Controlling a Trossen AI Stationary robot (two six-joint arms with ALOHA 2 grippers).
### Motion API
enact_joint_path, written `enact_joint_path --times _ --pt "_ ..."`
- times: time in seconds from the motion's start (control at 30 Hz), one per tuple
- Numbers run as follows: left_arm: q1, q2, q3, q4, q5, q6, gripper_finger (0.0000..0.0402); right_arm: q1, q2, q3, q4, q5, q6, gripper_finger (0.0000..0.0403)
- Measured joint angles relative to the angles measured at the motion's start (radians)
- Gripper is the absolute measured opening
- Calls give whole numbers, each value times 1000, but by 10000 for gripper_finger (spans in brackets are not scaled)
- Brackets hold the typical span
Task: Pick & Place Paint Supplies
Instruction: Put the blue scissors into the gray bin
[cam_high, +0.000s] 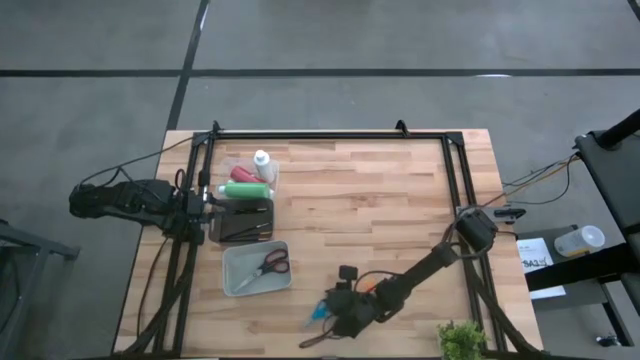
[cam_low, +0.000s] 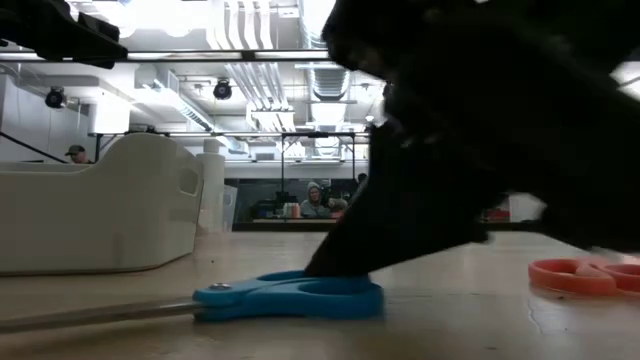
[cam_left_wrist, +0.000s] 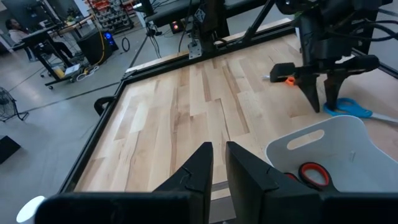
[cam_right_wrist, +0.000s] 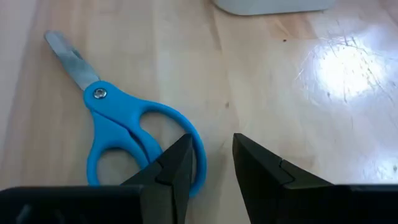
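Observation:
Three paint bottles lie together at the table's far left: white (cam_high: 262, 160), red (cam_high: 243, 173) and green (cam_high: 245, 190). Beside them is a black tray (cam_high: 243, 222); what is in it is too small to tell. My left gripper (cam_high: 208, 203) (cam_left_wrist: 219, 165) waits open at the left edge, next to that tray. My right gripper (cam_high: 333, 312) (cam_right_wrist: 211, 146) is open near the front edge, slanting down over blue-handled scissors (cam_right_wrist: 127, 134) (cam_low: 290, 297) that lie flat on the wood. My right gripper has one fingertip (cam_right_wrist: 180, 152) over a handle loop (cam_right_wrist: 198, 155) of the blue scissors, coming down at a slant, and the other fingertip over bare wood. The finger touches the loop.
A pale tray (cam_high: 257, 267) (cam_left_wrist: 323, 140) with red-handled scissors (cam_high: 275, 264) sits between the black tray and my right gripper. Orange scissor handles (cam_low: 585, 275) lie near the blue pair. A small green plant (cam_high: 462, 340) stands at the front right corner. A black frame (cam_high: 330, 135) runs round the table.

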Motion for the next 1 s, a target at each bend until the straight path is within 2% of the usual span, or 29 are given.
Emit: enact_joint_path --times 0.23,0.7,1.0 --pt "0 0 0 0 0 0 51 -61 -5 1 11 -153 -1 111" --pt "0 0 0 0 0 0 51 -60 -4 2 16 -165 15 107" --pt "0 0 0 0 0 0 51 -60 -3 1 34 -216 4 16"
